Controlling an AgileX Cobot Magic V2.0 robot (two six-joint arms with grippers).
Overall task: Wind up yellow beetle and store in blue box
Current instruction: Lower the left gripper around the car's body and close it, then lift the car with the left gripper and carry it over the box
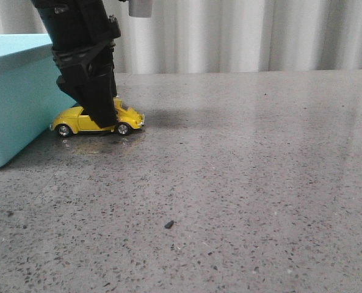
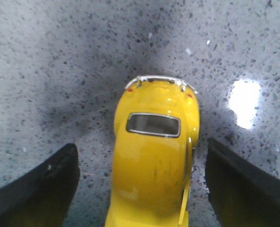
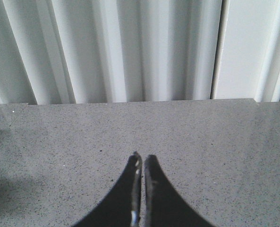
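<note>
The yellow beetle (image 1: 77, 121) stands on its wheels on the grey speckled table, close beside the blue box (image 1: 16, 97) at the far left. My left gripper (image 1: 102, 116) is down over the car's middle and hides part of it. In the left wrist view the beetle (image 2: 154, 161) lies between the two black fingers (image 2: 40, 189), with a gap of table on each side; the jaws are open and do not touch it. My right gripper (image 3: 142, 158) is shut and empty, above bare table, and is out of the front view.
White pleated curtains (image 1: 242, 33) hang behind the table's far edge. A small dark speck (image 1: 168, 224) lies on the table in the near middle. A bright light reflection (image 2: 244, 101) shows on the table beside the car.
</note>
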